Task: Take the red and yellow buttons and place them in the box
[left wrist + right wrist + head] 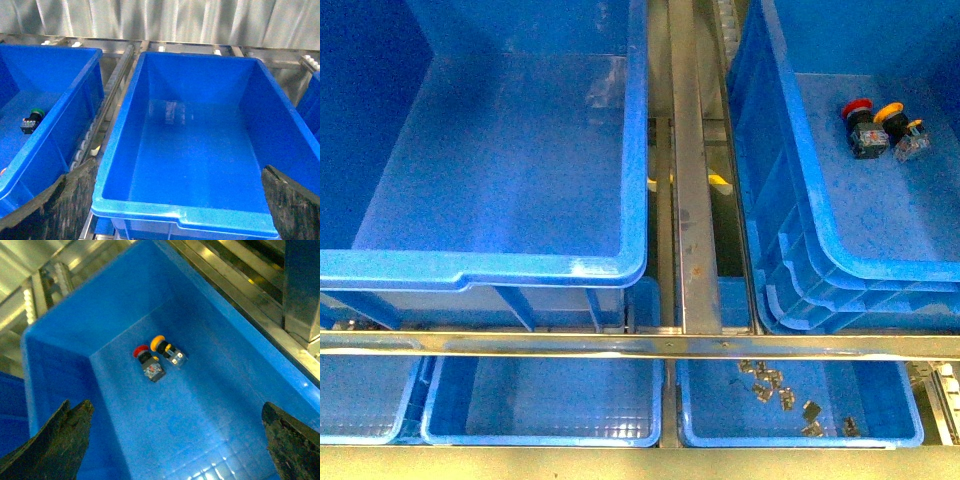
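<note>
The red button (861, 128) and the yellow button (900, 131) lie side by side on the floor of the blue crate (790, 210) at the right. The right wrist view shows both, red (148, 363) and yellow (167, 351). My right gripper (175, 437) is open and empty above this crate's floor, well short of the buttons. The large deep blue box (480, 268) at the left is empty. My left gripper (177, 202) is open and empty above the box's near rim (185, 216). Neither gripper shows in the front view.
A metal rail (690, 180) runs between the two crates, and a cross bar (620, 345) passes below them. Shallow blue trays sit underneath; one holds several small metal parts (790, 395). Another crate beside the box holds a green-capped switch (31, 120).
</note>
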Robot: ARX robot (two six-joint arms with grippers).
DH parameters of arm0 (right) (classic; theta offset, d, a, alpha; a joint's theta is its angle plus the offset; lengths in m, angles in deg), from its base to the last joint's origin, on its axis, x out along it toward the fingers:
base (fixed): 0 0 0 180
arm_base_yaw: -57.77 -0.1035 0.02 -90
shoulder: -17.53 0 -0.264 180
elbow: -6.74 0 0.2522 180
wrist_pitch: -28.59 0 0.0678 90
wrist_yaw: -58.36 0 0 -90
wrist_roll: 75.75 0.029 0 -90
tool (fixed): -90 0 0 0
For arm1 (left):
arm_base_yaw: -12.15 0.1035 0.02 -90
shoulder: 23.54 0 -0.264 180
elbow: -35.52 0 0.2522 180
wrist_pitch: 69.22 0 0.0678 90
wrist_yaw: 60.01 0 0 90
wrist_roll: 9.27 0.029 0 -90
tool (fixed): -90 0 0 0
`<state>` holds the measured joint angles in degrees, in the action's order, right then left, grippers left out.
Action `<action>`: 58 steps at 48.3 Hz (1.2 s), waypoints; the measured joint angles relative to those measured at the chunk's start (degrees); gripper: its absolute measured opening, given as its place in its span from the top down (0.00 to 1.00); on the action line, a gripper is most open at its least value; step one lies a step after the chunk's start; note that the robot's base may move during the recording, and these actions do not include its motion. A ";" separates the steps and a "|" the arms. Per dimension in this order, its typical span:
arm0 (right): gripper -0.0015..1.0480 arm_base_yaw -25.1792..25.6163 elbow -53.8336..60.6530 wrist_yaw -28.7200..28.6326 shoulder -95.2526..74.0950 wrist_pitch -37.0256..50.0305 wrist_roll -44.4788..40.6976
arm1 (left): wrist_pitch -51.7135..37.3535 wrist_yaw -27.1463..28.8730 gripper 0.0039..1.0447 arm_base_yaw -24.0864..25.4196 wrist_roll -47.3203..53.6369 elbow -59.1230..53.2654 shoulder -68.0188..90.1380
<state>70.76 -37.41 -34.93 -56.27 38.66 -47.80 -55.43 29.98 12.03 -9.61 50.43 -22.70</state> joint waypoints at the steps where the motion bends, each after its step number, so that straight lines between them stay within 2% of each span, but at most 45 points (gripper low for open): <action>1: 0.10 0.11 1.07 -2.32 -0.31 4.00 -1.36 | -0.02 -0.04 0.07 0.00 0.00 0.00 0.00; 4: 0.18 -0.20 4.81 -6.86 -0.83 15.37 -6.43 | -0.02 0.00 0.07 0.00 0.00 0.00 0.00; 7: 0.28 -1.44 9.44 -7.48 -0.66 24.87 -14.78 | 0.00 -0.07 0.07 0.00 0.00 0.00 0.00; 9: 0.34 -2.29 11.69 -7.58 0.28 28.13 -18.88 | 0.00 0.00 0.07 0.00 -0.02 0.00 0.00; 14: 0.51 -3.56 15.30 -5.75 4.96 29.35 -24.15 | 0.00 0.00 0.07 0.00 0.00 0.00 0.00; 16: 0.56 -3.91 16.20 -5.07 6.29 29.33 -24.94 | -0.02 0.00 0.07 0.00 0.00 0.00 0.00; 27: 0.97 -7.08 22.73 -2.10 15.93 25.55 -27.58 | 0.00 0.00 0.07 0.00 0.00 0.00 0.00; 31: 0.96 -8.02 24.39 -1.46 19.93 23.37 -27.58 | -0.02 0.00 0.07 0.00 0.00 0.00 0.00; 33: 0.96 -10.40 25.46 2.23 21.86 22.21 -27.58 | -0.02 0.00 0.07 0.00 0.00 0.00 0.00; 37: 0.96 -12.63 28.22 2.75 23.43 23.67 -27.63 | -0.02 -0.02 0.07 0.00 0.02 0.00 0.00; 58: 0.96 -12.79 29.16 3.30 42.82 6.62 -27.63 | 0.00 0.00 0.07 0.00 0.02 0.00 0.00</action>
<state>57.98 -8.25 -31.63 -13.45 45.29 -75.43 -55.43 29.98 12.03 -9.59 50.43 -22.70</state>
